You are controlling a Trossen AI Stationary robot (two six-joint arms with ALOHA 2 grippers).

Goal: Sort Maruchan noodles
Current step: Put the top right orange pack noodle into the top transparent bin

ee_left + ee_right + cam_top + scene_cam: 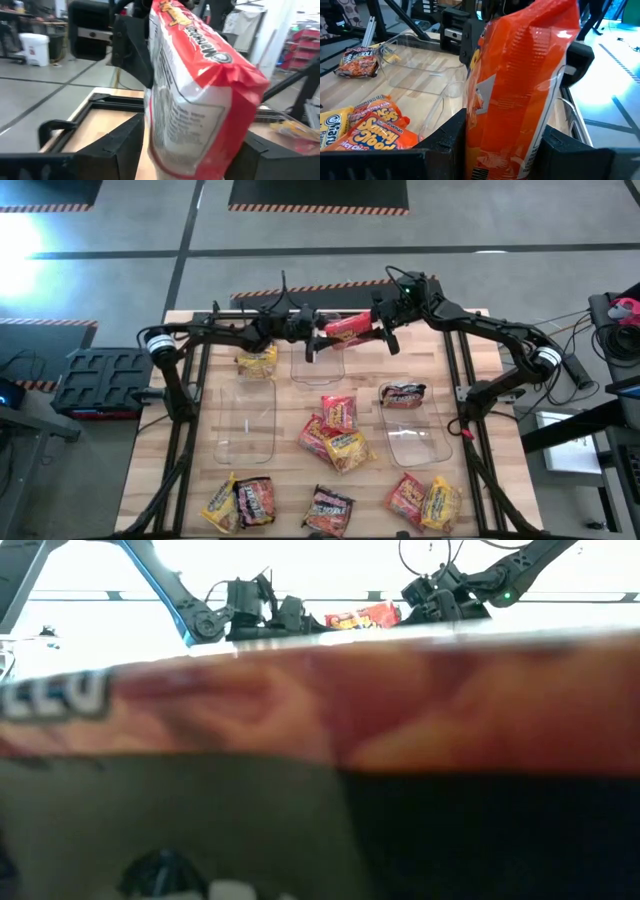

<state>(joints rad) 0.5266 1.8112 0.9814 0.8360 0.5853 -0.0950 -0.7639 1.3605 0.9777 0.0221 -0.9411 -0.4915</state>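
Note:
A red Maruchan noodle packet (350,326) hangs in the air over the table's far middle, above the middle clear bin (318,362). My right gripper (381,328) is shut on its right end. My left gripper (314,332) faces it from the left. Its open fingers (120,145) stand on either side of the packet's left end (195,110). A yellow packet (258,360) lies just beyond the left bin (248,425). A dark packet (403,393) lies in the right bin (415,435). In the low view the red packet (362,615) shows between both grippers. My right gripper pinches the red packet's right end (487,125) between its two fingers (445,142), across its thickness. It comes almost level from the table's right. The packet is lifted clear and reaches out toward my left gripper. My left gripper's fingers stand close beside the packet's other end; I cannot tell whether they touch it.
Several red, yellow and dark packets lie loose on the table: a cluster in the middle (335,435) and more along the near edge (240,502) (330,510) (425,500). One packet (300,710) right before the low camera blocks most of that view.

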